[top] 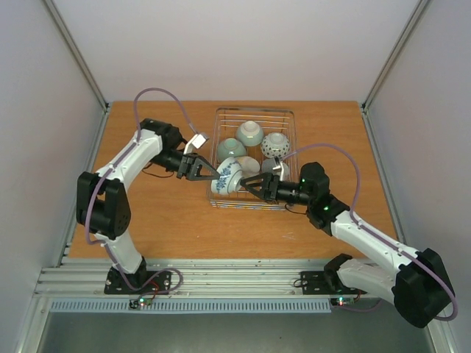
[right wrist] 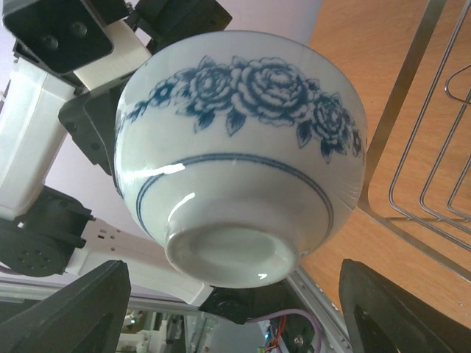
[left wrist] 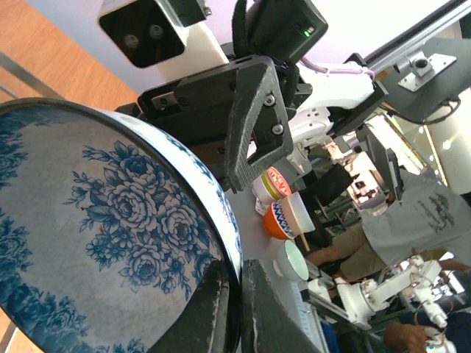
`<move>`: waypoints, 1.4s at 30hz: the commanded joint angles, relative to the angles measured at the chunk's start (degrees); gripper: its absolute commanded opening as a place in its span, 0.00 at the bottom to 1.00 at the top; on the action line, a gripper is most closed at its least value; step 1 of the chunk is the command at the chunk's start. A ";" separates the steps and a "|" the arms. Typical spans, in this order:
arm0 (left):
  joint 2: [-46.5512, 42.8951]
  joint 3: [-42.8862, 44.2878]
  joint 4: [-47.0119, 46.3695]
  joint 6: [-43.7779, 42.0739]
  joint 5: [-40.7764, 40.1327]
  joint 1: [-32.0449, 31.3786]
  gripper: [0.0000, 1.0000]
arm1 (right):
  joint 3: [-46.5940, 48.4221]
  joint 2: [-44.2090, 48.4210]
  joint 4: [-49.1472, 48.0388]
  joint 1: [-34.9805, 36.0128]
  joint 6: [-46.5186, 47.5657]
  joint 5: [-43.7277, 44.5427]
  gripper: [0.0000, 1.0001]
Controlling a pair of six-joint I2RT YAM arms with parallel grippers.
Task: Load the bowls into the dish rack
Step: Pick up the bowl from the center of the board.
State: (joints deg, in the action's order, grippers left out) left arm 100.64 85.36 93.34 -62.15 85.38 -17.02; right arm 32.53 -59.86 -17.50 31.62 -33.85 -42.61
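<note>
One blue-flowered bowl, left tool clamped on its rim, right tool spread wide either side of its foot

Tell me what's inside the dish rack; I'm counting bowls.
Two green bowls, a dotted bowl, a pale bowl and a grey bowl sit in the dish rack. The blue-flowered bowl, in the left gripper, and the right gripper cover its near end.

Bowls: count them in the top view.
6. Two green bowls and dotted bowl in the rack's far half, pale bowl and grey bowl mid-rack, blue-flowered bowl in the left jaws. The right arm may hide others.
</note>
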 commanded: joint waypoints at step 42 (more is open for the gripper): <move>-18.49 -18.14 -57.23 59.37 -6.40 0.80 0.01 | -1.07 -6.95 -8.44 8.15 7.74 15.14 0.69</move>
State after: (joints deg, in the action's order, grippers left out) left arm 84.14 66.28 38.33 -2.74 76.84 -16.43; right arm 33.23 -65.12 -17.10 39.51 -24.51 -27.86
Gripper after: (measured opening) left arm 0.025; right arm 0.688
